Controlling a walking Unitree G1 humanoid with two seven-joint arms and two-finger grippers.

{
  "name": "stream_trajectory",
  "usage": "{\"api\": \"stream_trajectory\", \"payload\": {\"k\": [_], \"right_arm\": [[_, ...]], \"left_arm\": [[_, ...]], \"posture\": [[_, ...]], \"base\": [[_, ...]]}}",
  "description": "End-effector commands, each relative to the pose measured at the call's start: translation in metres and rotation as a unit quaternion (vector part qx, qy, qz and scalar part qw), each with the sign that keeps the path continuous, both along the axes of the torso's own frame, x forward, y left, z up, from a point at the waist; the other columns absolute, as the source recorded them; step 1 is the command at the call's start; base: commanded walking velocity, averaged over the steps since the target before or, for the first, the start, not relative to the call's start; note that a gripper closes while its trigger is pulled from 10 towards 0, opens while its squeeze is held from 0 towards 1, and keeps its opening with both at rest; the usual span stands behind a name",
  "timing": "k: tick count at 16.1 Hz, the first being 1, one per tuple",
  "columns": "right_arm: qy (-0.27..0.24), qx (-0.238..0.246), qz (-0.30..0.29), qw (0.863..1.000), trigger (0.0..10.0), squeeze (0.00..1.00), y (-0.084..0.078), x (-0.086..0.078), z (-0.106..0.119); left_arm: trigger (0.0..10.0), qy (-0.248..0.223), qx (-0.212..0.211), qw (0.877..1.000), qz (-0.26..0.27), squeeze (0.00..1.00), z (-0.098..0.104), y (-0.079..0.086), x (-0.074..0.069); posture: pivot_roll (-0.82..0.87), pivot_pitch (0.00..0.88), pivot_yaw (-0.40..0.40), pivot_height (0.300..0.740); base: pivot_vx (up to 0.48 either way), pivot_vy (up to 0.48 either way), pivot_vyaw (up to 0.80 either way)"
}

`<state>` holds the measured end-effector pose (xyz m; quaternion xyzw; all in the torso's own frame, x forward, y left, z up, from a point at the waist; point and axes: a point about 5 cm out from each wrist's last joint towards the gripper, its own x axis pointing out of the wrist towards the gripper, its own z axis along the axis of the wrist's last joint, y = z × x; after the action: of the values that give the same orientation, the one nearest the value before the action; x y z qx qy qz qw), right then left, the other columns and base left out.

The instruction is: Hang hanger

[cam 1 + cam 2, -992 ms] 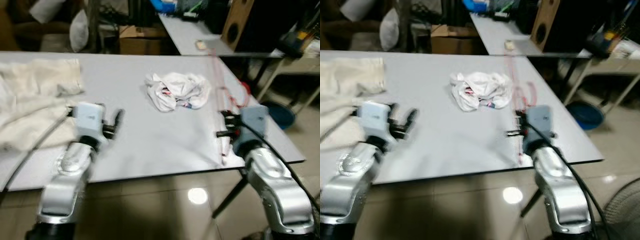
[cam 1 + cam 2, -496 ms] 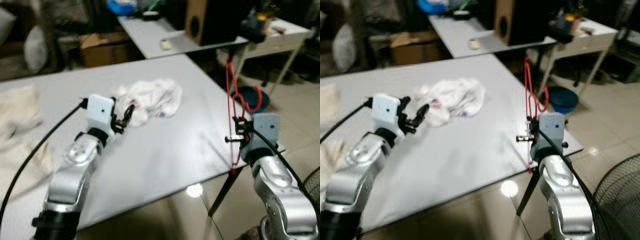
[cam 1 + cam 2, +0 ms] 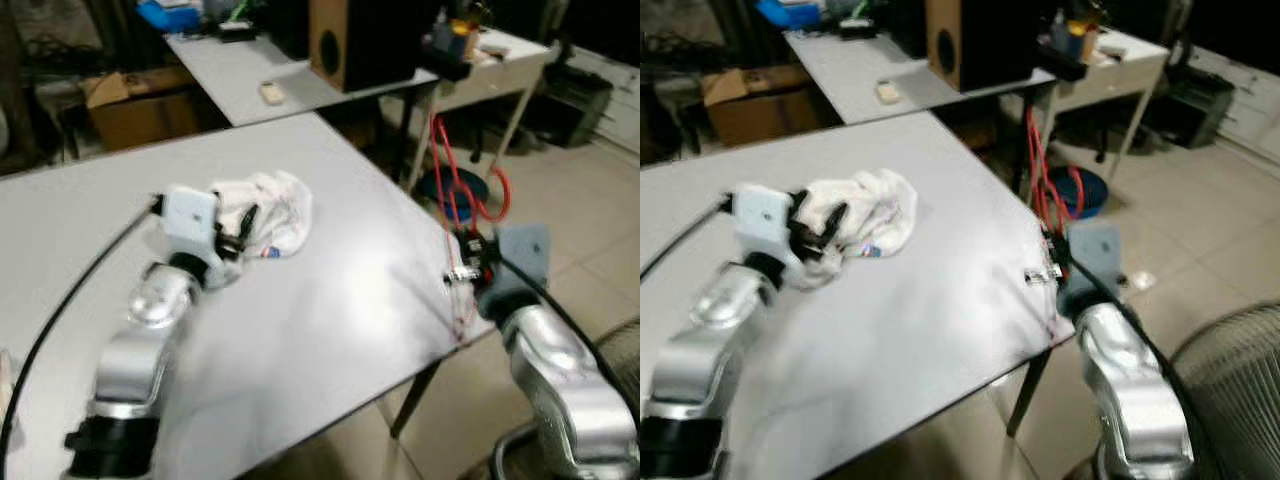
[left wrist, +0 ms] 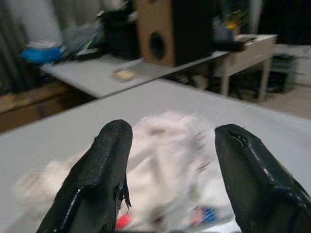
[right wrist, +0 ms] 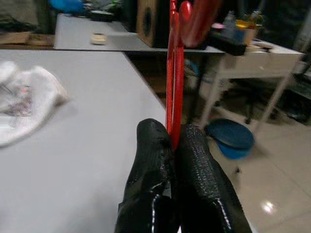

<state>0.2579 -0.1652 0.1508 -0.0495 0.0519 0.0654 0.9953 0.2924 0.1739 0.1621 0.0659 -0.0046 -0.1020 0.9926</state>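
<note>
A thin red hanger [image 3: 443, 175] stands upright at the right edge of the grey table [image 3: 340, 300]. My right gripper [image 3: 463, 270] is shut on its lower part. In the right wrist view the black fingers [image 5: 155, 145] press together around the red wire [image 5: 174, 73]. My left gripper [image 3: 240, 225] is open and hovers just before a crumpled white cloth [image 3: 275, 205] near the table's middle. The left wrist view has the cloth [image 4: 170, 145] blurred between the spread fingers [image 4: 109, 155].
A second grey table [image 3: 230, 80] with a wooden speaker [image 3: 350, 40] stands behind. A cardboard box [image 3: 125, 100] sits on the floor at the back left. A white side table [image 3: 500, 60] and a blue basin [image 3: 1080, 190] are at the right. A fan's grille [image 3: 1230, 380] is at the lower right.
The camera has swung to the right. My left gripper has reached forward to the white cloth. The right gripper still holds the hanger upright at the table's edge.
</note>
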Motion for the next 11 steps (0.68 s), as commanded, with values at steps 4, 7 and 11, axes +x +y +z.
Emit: {"api": "stream_trajectory", "payload": {"k": [4, 7, 11], "right_arm": [[-0.002, 0.007, 0.02, 1.0, 10.0, 0.0, 0.003, 0.004, 0.002], [-0.003, 0.009, 0.016, 1.0, 10.0, 0.0, 0.002, 0.005, 0.003], [-0.013, -0.026, 0.011, 1.0, 10.0, 0.0, -0.013, 0.002, 0.004]], "left_arm": [[10.0, 0.004, 0.002, 1.0, 0.027, 0.0, -0.003, 0.012, -0.002], [10.0, 0.002, 0.003, 1.0, 0.029, 0.0, -0.002, 0.012, 0.0], [10.0, 0.012, 0.023, 0.999, 0.027, 0.0, -0.004, 0.007, -0.005]], "posture": [[-0.05, 0.0, -0.03, 0.74], [-0.05, 0.0, -0.031, 0.74], [-0.06, 0.0, -0.012, 0.74]], "base": [[0.0, 0.292, 0.0], [0.0, 0.479, -0.53], [0.0, -0.12, 0.0]]}}
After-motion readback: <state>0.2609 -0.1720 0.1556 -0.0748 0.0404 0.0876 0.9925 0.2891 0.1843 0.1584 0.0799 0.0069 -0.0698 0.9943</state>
